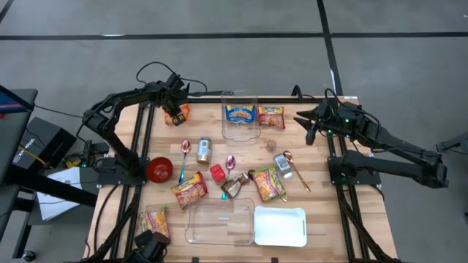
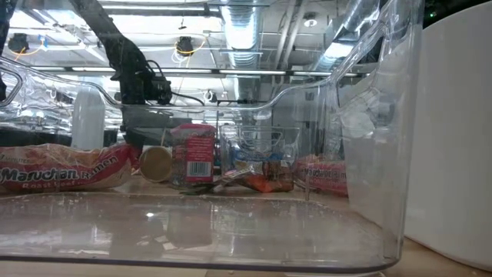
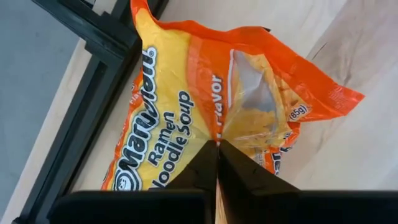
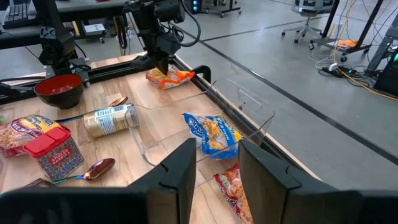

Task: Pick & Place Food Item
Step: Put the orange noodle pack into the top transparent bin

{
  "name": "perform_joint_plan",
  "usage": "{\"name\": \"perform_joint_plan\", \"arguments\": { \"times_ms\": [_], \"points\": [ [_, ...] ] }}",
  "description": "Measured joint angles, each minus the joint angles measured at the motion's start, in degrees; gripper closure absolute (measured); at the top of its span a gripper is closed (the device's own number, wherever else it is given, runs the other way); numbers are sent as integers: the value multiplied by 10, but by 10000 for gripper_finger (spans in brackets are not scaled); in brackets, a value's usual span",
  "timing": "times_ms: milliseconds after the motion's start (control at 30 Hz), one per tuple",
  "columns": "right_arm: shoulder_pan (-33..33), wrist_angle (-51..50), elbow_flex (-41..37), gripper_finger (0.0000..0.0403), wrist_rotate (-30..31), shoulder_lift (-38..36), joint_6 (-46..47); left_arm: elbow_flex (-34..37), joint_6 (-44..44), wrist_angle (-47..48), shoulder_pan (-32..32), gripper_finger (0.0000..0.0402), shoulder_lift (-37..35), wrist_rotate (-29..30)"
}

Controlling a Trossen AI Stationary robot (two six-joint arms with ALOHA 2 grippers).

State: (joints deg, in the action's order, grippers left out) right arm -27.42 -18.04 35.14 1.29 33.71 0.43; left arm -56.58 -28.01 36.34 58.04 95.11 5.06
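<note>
High view: left gripper [image 1: 175, 117] at 10 o'clock of table [image 1: 322, 219], fingers pinched on orange ramen packet [image 1: 179, 112] | right gripper [image 1: 310, 126] waits at 2 o'clock, fingers narrow, holding nothing | progress: grasp made; lift and placing remain | count: three spoons, two clear bins, one red bowl.

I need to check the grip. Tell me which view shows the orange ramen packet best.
The left wrist view: the orange ramen packet fills it, pinched by the shut left pincer. The high view and right wrist view show it small; the low view doesn't show it.
</note>
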Motion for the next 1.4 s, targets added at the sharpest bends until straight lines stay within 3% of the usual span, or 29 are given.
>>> {"name": "perform_joint_plan", "arguments": {
  "times_ms": [400, 767, 1000, 1400],
  "points": [
    [0, -1, 0, 289, 1, 0, 0, -27, 7, 61, -56, 401, -55, 27],
    [0, 1, 0, 289, 2, 0, 2, -116, 47, 122, -177, 401, -120, 87],
    [-1, 1, 0, 289, 6, -1, 11, -213, 109, 123, -250, 401, -82, 151],
    [-1, -4, -1, 289, 6, -1, 10, -368, 141, 118, -320, 401, 69, 177]
  ]
}}
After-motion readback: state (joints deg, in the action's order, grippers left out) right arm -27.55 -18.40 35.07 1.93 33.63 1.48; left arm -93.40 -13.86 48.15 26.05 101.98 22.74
